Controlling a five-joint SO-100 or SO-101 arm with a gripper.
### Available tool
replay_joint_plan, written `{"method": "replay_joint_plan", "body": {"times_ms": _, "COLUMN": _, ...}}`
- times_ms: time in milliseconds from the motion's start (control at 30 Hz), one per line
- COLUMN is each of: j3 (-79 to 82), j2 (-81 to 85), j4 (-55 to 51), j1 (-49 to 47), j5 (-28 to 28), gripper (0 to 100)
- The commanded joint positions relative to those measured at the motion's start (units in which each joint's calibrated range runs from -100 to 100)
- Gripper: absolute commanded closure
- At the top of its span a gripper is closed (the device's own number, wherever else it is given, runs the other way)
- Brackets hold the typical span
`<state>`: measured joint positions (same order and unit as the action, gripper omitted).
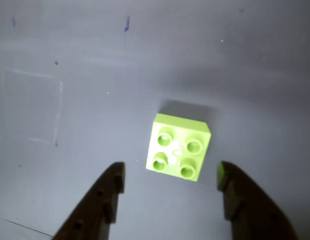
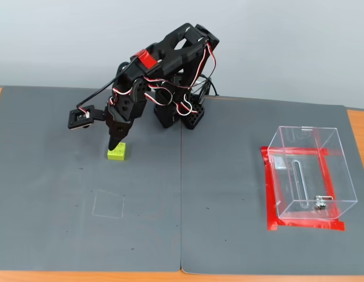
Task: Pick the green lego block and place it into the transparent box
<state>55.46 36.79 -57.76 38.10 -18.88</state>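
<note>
My wrist camera looks steeply down, close to the mat (image 1: pixel 95 60), with my gripper (image 1: pixel 171 175) entering from the bottom edge. The fixed camera stands in front, high and well back, facing me and taking in the whole mat (image 2: pixel 141 235) and the box (image 2: pixel 308 170). Both views share the block (image 1: pixel 178 146) (image 2: pixel 117 151) and the mat around it.

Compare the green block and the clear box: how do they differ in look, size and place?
1. The block is opaque lime green; the box is see-through.
2. The block is far smaller than the box.
3. In the fixed view the block lies at the left, right under the open gripper; the box stands at the right, inside a red tape frame, away from the arm.
Both rest on the grey mat.
</note>
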Motion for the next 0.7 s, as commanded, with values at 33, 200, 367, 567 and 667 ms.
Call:
{"method": "replay_joint_plan", "body": {"times_ms": 33, "j3": 1.94, "j2": 0.22, "j4": 2.99, "j1": -0.17, "j5": 0.25, "gripper": 78}}
{"method": "replay_joint_plan", "body": {"times_ms": 200, "j3": 4.38, "j2": 0.22, "j4": 3.94, "j1": -0.31, "j5": 0.30, "gripper": 78}}
{"method": "replay_joint_plan", "body": {"times_ms": 367, "j3": 5.01, "j2": 0.22, "j4": 5.16, "j1": -0.61, "j5": 0.10, "gripper": 78}}
{"method": "replay_joint_plan", "body": {"times_ms": 567, "j3": 8.27, "j2": 0.22, "j4": 7.85, "j1": -0.54, "j5": -0.06, "gripper": 79}}
{"method": "replay_joint_plan", "body": {"times_ms": 667, "j3": 9.54, "j2": 0.22, "j4": 7.94, "j1": -0.61, "j5": -0.16, "gripper": 79}}
